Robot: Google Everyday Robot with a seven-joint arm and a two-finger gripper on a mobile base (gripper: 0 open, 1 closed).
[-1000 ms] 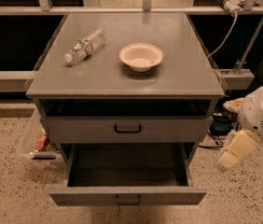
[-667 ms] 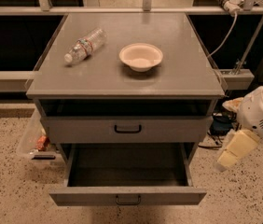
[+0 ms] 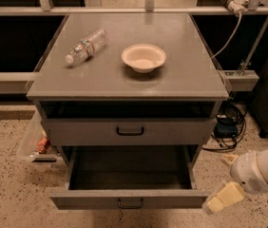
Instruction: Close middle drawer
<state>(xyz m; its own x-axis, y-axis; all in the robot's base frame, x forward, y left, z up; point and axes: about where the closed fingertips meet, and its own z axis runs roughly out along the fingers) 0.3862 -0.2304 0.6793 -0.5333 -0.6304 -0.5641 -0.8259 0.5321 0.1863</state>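
Observation:
The middle drawer [image 3: 129,199] is pulled far out, with its deep grey tray open and bare inside. Its low front panel carries a small black loop handle [image 3: 130,203]. Above it sits the taller-fronted top drawer [image 3: 129,132] with a wider black handle, slightly out from the cabinet. The lowest drawer is hidden under the open one. My gripper [image 3: 225,178] is at the lower right, beside the right front corner of the middle drawer. It is open, holds nothing and is not touching the drawer.
A plastic water bottle [image 3: 86,45] lies on the cabinet top [image 3: 181,75], next to a cream bowl [image 3: 143,57]. A clear bin [image 3: 36,144] stands on the floor at the left. Cables and a power box [image 3: 226,125] lie at the right.
My gripper and arm have moved down and slightly left, from beside the top drawer to beside the middle drawer's front corner. The drawers have not moved.

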